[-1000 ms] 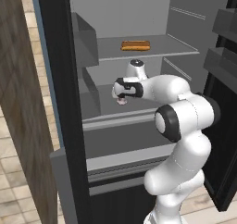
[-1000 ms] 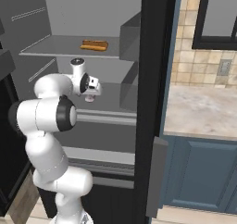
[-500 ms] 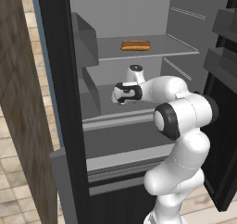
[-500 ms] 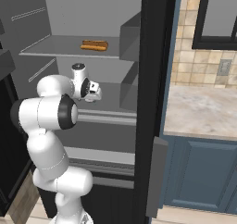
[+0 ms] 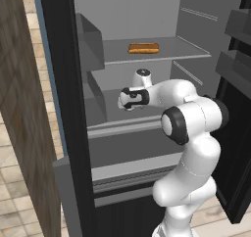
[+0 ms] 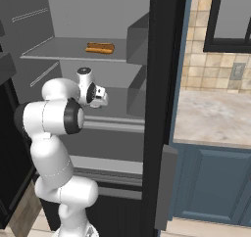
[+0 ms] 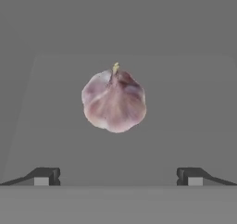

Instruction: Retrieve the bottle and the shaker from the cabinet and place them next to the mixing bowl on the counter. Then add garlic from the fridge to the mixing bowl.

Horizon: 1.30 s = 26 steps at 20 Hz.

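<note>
Arm bent forward, gripper spread wide

The white arm (image 5: 188,148) rises from its base, folds at a dark elbow joint and reaches level toward the left of the left base view, where the wrist ends in the gripper (image 5: 122,100). In the right base view the same arm (image 6: 54,128) stacks upward and the gripper (image 6: 102,97) points to the right. In the hand view the gripper (image 7: 118,176) shows its 2 dark fingertips (image 7: 44,176) far apart, jaws wide and holding nothing.
</note>
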Motion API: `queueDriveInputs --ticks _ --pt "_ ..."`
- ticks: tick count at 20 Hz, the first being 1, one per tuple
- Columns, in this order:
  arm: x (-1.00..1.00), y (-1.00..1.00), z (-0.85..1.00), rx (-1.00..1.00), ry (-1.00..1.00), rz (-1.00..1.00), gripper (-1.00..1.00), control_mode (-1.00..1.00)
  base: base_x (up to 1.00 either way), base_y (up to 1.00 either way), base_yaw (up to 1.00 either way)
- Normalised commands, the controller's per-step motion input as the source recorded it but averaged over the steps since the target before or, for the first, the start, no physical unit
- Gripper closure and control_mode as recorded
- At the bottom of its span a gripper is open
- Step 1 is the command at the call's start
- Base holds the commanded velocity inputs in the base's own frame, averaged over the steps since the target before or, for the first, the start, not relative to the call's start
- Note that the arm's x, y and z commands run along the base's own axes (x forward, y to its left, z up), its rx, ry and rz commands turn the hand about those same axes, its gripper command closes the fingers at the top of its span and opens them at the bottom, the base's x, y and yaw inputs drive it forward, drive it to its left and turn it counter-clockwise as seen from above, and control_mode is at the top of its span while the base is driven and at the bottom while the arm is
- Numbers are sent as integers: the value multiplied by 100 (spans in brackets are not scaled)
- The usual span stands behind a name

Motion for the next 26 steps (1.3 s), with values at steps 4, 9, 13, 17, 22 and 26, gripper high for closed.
queueDriveInputs --ticks 4,9,13,17,22,26 --pt "22 2 -4 0 0 0 -100 -100 0 0 0" --pt "21 2 -4 0 0 0 -100 -100 0 0 0" --pt "15 1 -11 0 1 0 -100 -100 0 0 0" --pt "11 1 -16 0 3 0 -100 -100 0 0 0" --pt "17 5 -17 0 2 0 -100 -100 0 0 0" --pt "21 9 0 0 0 0 -100 -100 0 0 0"
